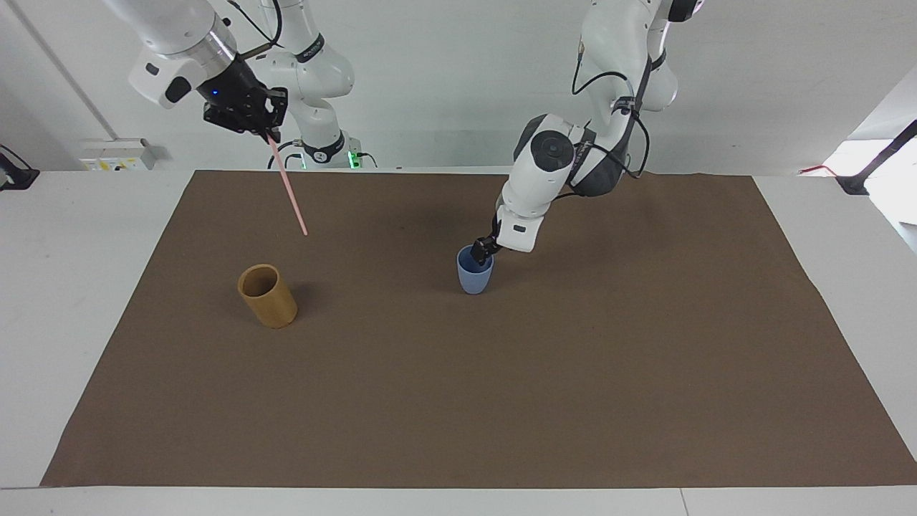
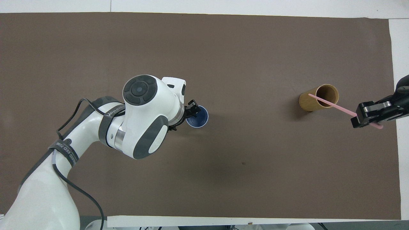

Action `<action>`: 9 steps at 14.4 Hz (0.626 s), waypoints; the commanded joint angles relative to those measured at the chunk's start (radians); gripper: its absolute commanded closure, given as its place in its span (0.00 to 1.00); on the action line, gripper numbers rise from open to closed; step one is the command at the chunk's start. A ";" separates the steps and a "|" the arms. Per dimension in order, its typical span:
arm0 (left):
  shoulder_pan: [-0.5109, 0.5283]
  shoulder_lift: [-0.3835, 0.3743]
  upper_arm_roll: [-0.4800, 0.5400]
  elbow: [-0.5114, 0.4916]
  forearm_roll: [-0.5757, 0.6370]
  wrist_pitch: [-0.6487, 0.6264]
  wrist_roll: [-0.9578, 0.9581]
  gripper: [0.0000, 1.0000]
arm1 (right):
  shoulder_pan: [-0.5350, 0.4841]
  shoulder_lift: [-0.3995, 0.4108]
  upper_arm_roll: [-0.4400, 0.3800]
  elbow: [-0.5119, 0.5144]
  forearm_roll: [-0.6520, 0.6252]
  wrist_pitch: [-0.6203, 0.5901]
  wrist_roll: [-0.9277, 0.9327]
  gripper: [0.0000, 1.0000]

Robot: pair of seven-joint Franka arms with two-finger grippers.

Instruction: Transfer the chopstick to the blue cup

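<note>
My right gripper [image 1: 263, 129] is shut on the top of the pale pink chopstick [image 1: 290, 190] and holds it high in the air. The stick hangs tilted, with its lower tip clear above the tan cup [image 1: 267, 295]. In the overhead view the chopstick [image 2: 332, 105] crosses over the tan cup [image 2: 318, 97] from my right gripper [image 2: 367, 116]. The light-blue cup [image 1: 474, 271] stands upright on the mat near the table's middle. My left gripper [image 1: 483, 249] is opening at its rim, on the side nearer the robots. The overhead view shows the blue cup [image 2: 197, 116] and my left gripper [image 2: 193, 110] too.
A brown mat [image 1: 501, 401] covers most of the white table [image 1: 71, 287]. The tan cup stands toward the right arm's end of the mat, with nothing in it.
</note>
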 commanded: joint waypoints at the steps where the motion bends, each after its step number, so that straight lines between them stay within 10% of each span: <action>1: 0.043 -0.052 0.009 0.046 0.002 -0.126 0.005 0.00 | 0.021 0.011 0.065 -0.006 0.095 0.014 0.257 1.00; 9: 0.465 -0.196 0.011 0.051 0.184 -0.332 0.735 0.00 | 0.266 -0.052 0.081 -0.311 0.283 0.474 0.684 1.00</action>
